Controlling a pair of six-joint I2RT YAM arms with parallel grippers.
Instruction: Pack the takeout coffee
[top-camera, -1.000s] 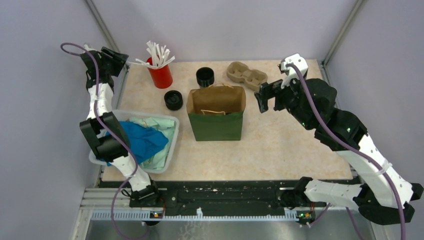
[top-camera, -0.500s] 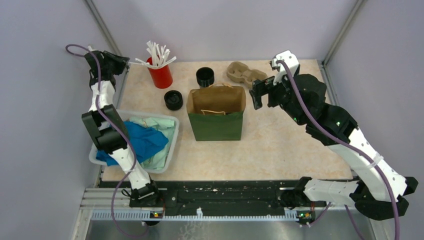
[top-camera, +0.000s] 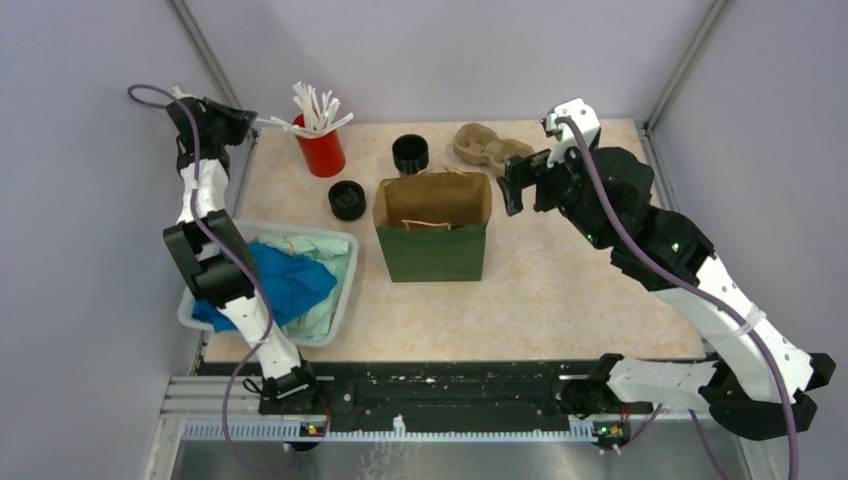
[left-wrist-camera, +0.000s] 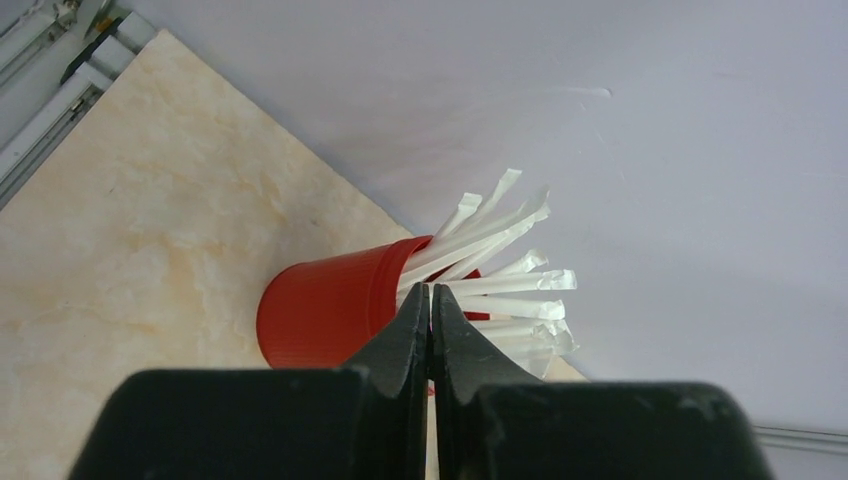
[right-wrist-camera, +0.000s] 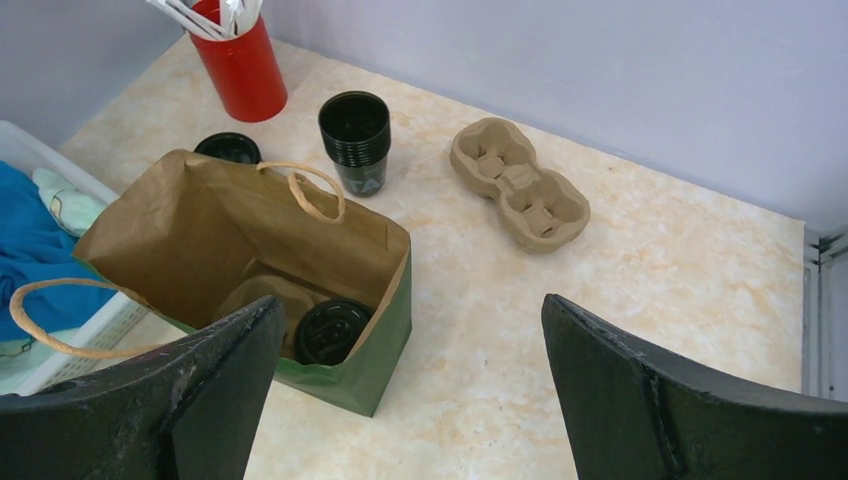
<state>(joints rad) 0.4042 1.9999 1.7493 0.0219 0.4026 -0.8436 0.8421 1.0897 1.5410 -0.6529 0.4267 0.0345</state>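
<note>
The takeout coffee (right-wrist-camera: 330, 330), a black cup with a round black lid, stands inside the green paper bag (right-wrist-camera: 385, 335) (top-camera: 433, 255) beside a brown pulp tray (right-wrist-camera: 262, 298); the top view does not show it. My right gripper (right-wrist-camera: 411, 300) (top-camera: 512, 188) hangs open just right of the bag's top edge, holding nothing. My left gripper (left-wrist-camera: 430, 298) (top-camera: 250, 122) is at the far left corner beside the red cup (left-wrist-camera: 320, 315) (top-camera: 322, 152). Its jaws are pressed together on the end of a white stick (top-camera: 275, 123) leaning out of that cup.
A stack of open black cups (top-camera: 410, 152) (right-wrist-camera: 355, 130) and a black lidded round piece (top-camera: 346, 199) (right-wrist-camera: 228, 148) stand behind the bag. A second pulp tray (top-camera: 492, 147) (right-wrist-camera: 520, 185) lies at the back right. A clear bin (top-camera: 340, 290) of blue and green cloths sits front left.
My left gripper's jaws have closed at the sticks in the red cup. The right arm moved left toward the bag, then held still with its jaws open.
</note>
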